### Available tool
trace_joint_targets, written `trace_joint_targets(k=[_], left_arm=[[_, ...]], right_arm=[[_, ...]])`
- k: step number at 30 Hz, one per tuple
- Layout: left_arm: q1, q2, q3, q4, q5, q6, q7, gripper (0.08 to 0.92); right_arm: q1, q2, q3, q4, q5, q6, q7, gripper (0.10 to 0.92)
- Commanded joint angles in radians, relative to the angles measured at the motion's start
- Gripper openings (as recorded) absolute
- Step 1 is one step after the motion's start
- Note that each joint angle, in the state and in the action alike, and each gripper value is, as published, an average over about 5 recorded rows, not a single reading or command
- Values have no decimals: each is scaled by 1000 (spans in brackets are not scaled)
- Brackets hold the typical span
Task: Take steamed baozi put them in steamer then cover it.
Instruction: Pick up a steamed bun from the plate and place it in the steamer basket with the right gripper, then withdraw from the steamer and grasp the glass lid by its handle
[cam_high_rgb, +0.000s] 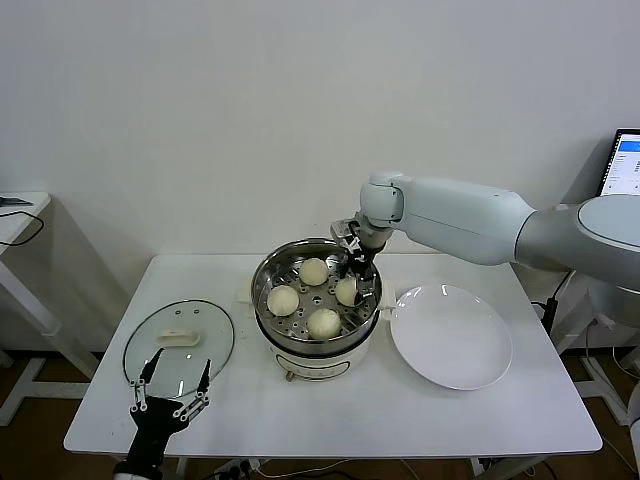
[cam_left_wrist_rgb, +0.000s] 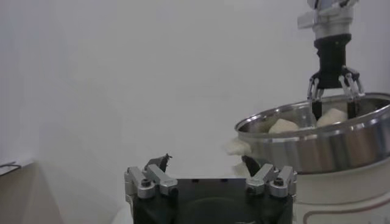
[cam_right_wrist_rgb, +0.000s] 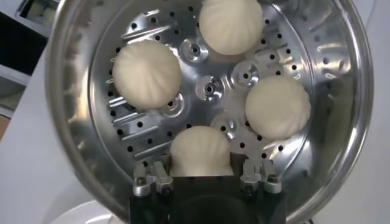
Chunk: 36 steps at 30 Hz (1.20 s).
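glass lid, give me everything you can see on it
The glass lid is round and clear with a thin metal rim and a flat white handle at its centre. It lies flat on the white table, handle up, at the robot's left, apart from the steamer, which is uncovered. The left gripper hovers at the lid's near edge with fingers spread; nothing visibly touches the lid but the table.

Right claw (cam_high_rgb: 352, 272) blocks steamer (cam_high_rgb: 316, 340) mouth; cover (cam_high_rgb: 180, 342) open to approach from above.
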<state>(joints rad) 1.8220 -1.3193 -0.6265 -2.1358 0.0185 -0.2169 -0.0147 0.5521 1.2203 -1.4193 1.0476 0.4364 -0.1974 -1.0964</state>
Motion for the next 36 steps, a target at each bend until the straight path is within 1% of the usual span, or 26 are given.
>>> trace_joint_targets(k=[1, 4, 7, 10, 13, 15, 16, 17, 19, 23, 26, 30, 36], left_arm=[[-2, 0, -4, -3, 0, 4, -1, 823], [-7, 1, -5, -5, 5, 6, -2, 823], [-17, 4, -8, -1, 27, 7, -6, 823], [-41, 8, -11, 12, 83, 30, -33, 823], [-87, 16, -14, 34, 161, 59, -72, 823], [-120, 24, -19, 45, 200, 70, -86, 823], [-134, 28, -22, 48, 216, 75, -91, 823], [-147, 32, -24, 50, 228, 82, -95, 823], [-169, 38, -26, 52, 250, 93, -100, 823], [-205, 46, -22, 54, 279, 108, -104, 823], [-223, 50, -19, 61, 290, 119, -104, 823], [-242, 56, -17, 95, 322, 118, -101, 823], [-283, 58, -18, 185, 459, 102, -114, 823]], right_arm=[[13, -50, 32, 69, -4, 0, 7, 811], [42, -115, 65, 152, 11, 4, 21, 821], [71, -205, 95, 258, 69, 33, 140, 822], [69, -321, 119, 372, 141, 92, 387, 823], [12, -446, 145, 468, 184, 189, 748, 823], [-79, -518, 214, 515, 204, 256, 1005, 823], [-135, -545, 277, 530, 210, 283, 1109, 823], [-210, -572, 357, 542, 214, 306, 1195, 823], [-385, -611, 546, 551, 208, 352, 1296, 823], [-772, -622, 940, 537, 136, 462, 1366, 823], [-1051, -566, 1224, 524, 54, 528, 1380, 823], [-1342, -428, 1546, 487, -25, 596, 1380, 823], [-1552, -209, 1827, 430, -69, 647, 1369, 823]])
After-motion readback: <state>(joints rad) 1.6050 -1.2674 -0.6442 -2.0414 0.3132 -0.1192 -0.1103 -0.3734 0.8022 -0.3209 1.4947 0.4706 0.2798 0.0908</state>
